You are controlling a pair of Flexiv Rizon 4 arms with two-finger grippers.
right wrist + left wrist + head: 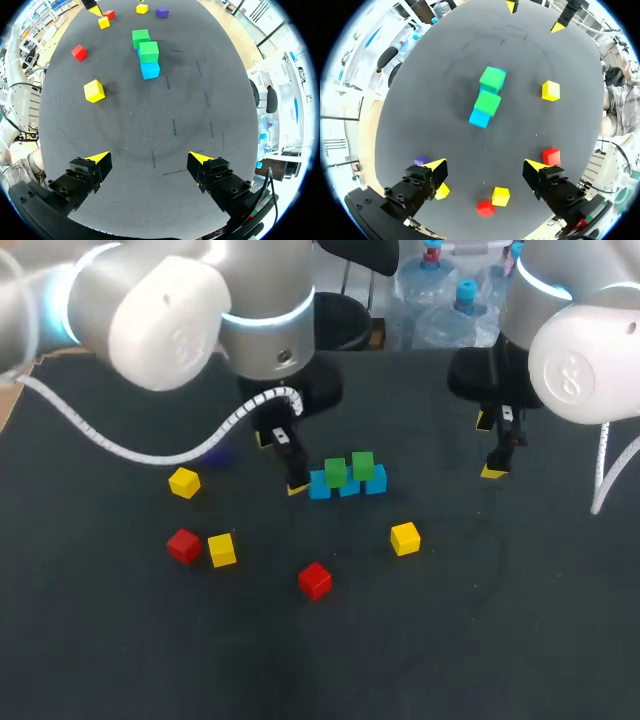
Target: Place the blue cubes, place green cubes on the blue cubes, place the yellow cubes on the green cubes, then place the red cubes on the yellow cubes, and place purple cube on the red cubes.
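Observation:
A short row of blue cubes (pixel 348 485) lies mid-table with two green cubes (pixel 336 472) (pixel 363 465) on top; the left wrist view shows the greens (pixel 492 79) (pixel 487 102) over blue (pixel 480 118). My left gripper (pixel 280 462) hangs open just left of the row, holding nothing (pixel 486 165). Yellow cubes (pixel 184 482) (pixel 222 549) (pixel 405 538) and red cubes (pixel 183 545) (pixel 315 580) lie loose on the table. The purple cube (pixel 422 160) sits beside the left fingers. My right gripper (pixel 490 447) stands open and empty at the right, the stack (pixel 148 51) to the left of it.
The dark table (pixel 480 640) is bare at the front and right. A white cable (pixel 150 452) from the left arm hangs over the back left, near the purple cube.

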